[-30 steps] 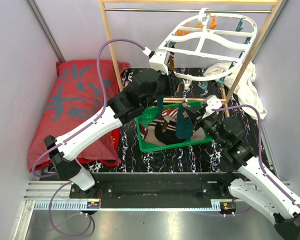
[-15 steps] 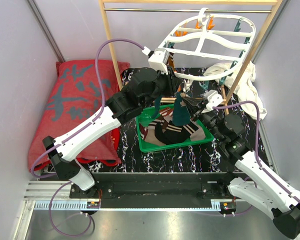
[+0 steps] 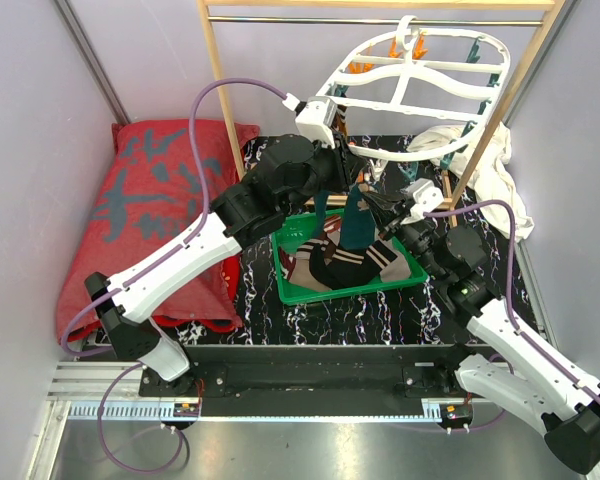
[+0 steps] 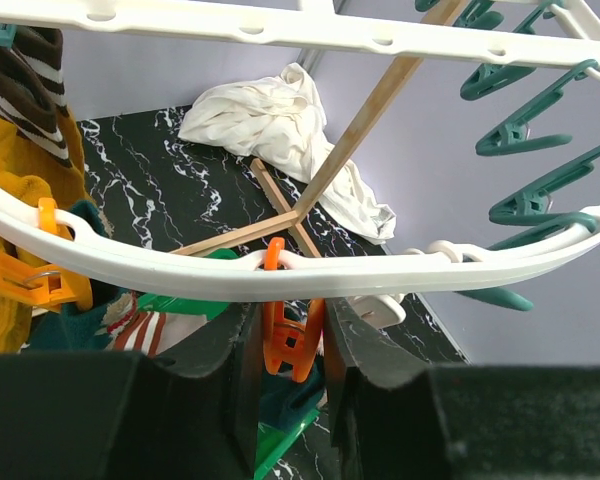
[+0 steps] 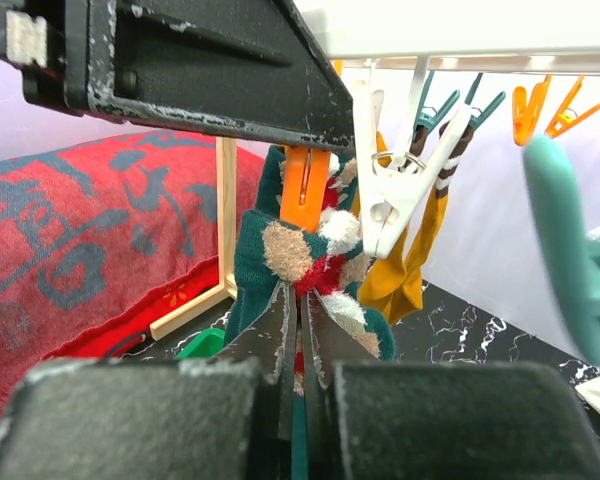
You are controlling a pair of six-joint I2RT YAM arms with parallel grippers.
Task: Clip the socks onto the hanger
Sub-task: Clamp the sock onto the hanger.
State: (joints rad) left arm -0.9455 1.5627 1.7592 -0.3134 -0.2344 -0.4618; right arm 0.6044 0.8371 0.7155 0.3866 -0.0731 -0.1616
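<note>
The white oval hanger (image 3: 410, 90) hangs from the wooden rack; it also shows in the left wrist view (image 4: 160, 262). My left gripper (image 3: 340, 172) (image 4: 288, 315) is shut on an orange peg (image 4: 292, 345) on the hanger's near rim. My right gripper (image 3: 377, 207) (image 5: 302, 300) is shut on a dark teal sock (image 3: 358, 222) (image 5: 280, 250) with beige, red and white patches. It holds the sock's top edge right under that orange peg (image 5: 305, 185). A mustard sock (image 4: 20, 190) (image 5: 410, 270) with a striped cuff hangs clipped on the hanger. More socks (image 3: 332, 266) lie in the green tray (image 3: 298, 292).
A wooden rack frame (image 3: 220, 90) surrounds the hanger. A white cloth (image 3: 492, 170) lies at the back right by the rack's leg. A red cushion (image 3: 150, 210) lies left of the tray. A white peg (image 5: 395, 200) and teal pegs (image 4: 525, 130) hang nearby.
My right gripper has lifted the teal sock from above the tray up and back to the hanger's near rim. The left gripper and the hanger stayed in place.
</note>
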